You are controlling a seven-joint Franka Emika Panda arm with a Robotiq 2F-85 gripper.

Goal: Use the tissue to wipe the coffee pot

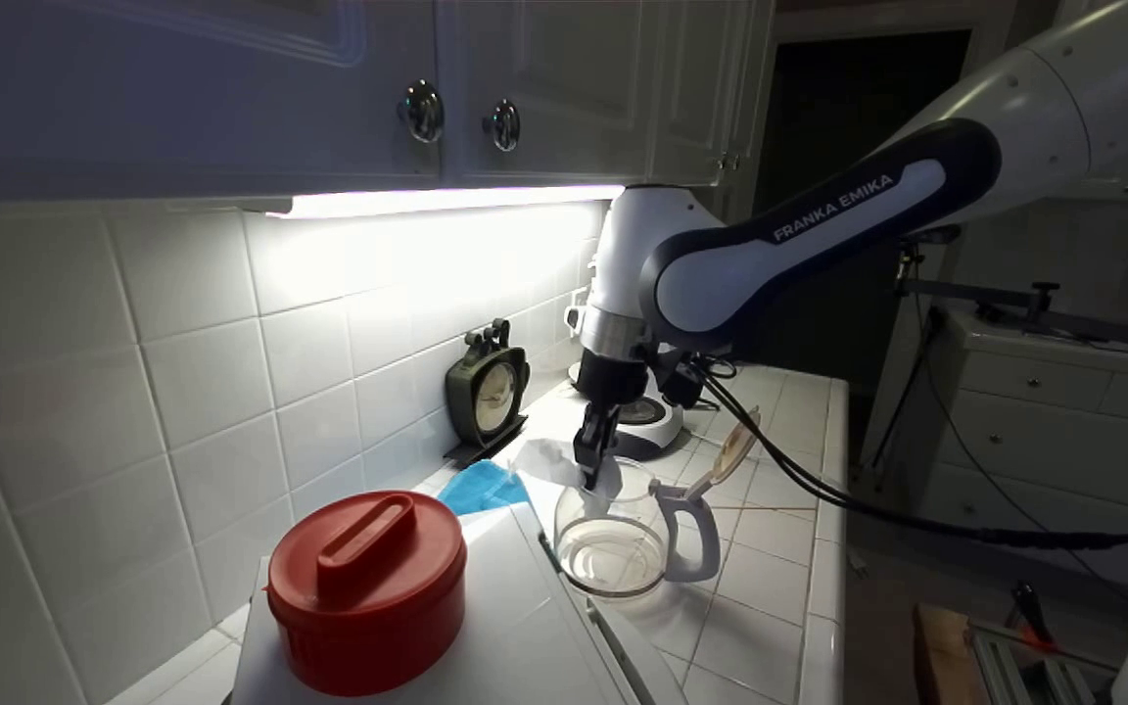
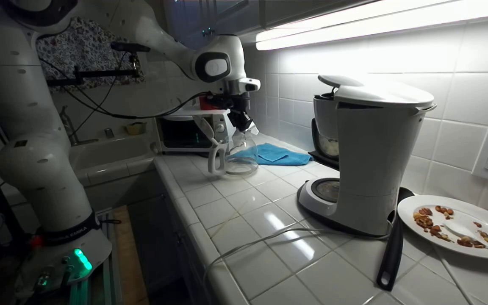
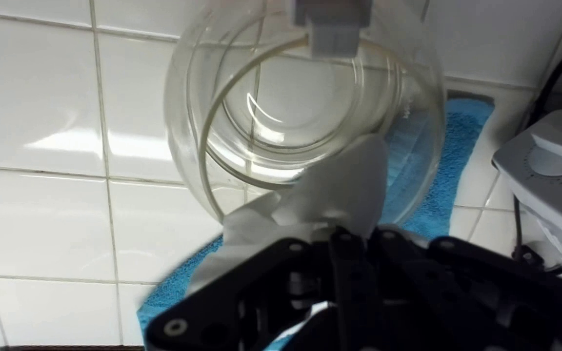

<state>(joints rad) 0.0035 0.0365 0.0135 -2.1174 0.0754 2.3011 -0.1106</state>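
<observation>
Coffee pot (image 1: 613, 543): standing upright on the tiled counter (image 2: 261, 212), mouth facing up, which is letting the arm (image 1: 799, 240) work from above.
Handle (image 1: 701, 539): pointing to the right of the glass in an exterior view, with the lid (image 1: 735, 448) tilting up above it and leaving the mouth free.
Pincer (image 1: 590, 472): pointing down just below the middle of an exterior view, its fingers (image 3: 348, 263) pressing together with hardly a gap and pinching the tissue (image 3: 342, 187); likely it is gripping a bunch so that loose paper can do the rubbing.
Tissue: poking from the fingertips just below the wrist view's centre, one flap hanging over the pot's mouth, the rest spreading outside the rim (image 3: 204, 141) towards the lower left. Whether it is pressing on the glass, I cannot tell.
Blue cloth (image 2: 284, 155): lying beside the pot, near the middle of an exterior view, playing no part in the grip.
Coffee machine (image 2: 375, 165): standing right of centre in an exterior view, well apart from the pot, probably giving the arm room.
Red container (image 1: 368, 587): sitting on the toaster oven (image 1: 515, 636) at the lower left of an exterior view, perhaps to spare counter space.
Wiping: seemingly starting or under way, in my judgement; I'm seeing nothing bracing the pot, so a firm rub could slide or tip it, and thin paper could tear.
</observation>
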